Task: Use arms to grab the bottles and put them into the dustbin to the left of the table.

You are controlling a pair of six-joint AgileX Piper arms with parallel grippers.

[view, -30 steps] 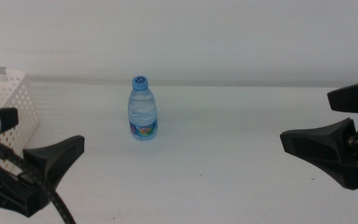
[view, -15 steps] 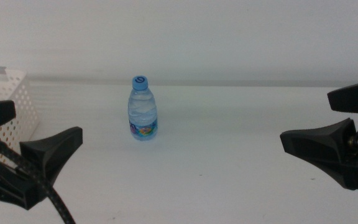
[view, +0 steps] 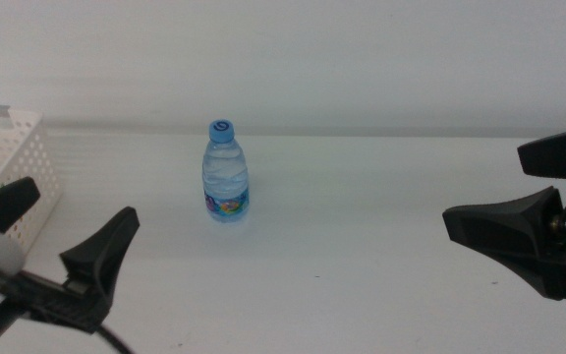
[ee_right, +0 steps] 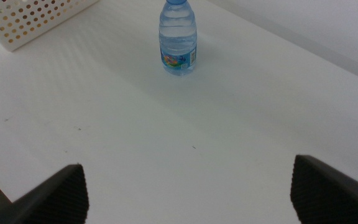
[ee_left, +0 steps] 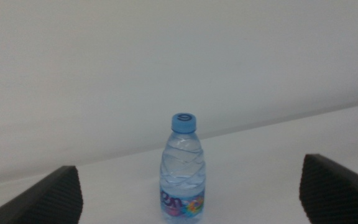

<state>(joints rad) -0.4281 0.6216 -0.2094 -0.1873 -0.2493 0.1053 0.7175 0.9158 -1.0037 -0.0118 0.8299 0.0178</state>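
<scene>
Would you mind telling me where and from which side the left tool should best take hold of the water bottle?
Probably around the ribbed body just above the label, below the blue cap. The water bottle stands upright and alone on the table, and the open left tool, well above the table's left beside the dustbin, already frames it, so a level approach from that side suits. The right tool waits at the right.

One water bottle is standing upright near the table's middle. One white perforated dustbin is sitting at the far left. Two grippers are showing: the left gripper and the right gripper, both spread wide.
</scene>
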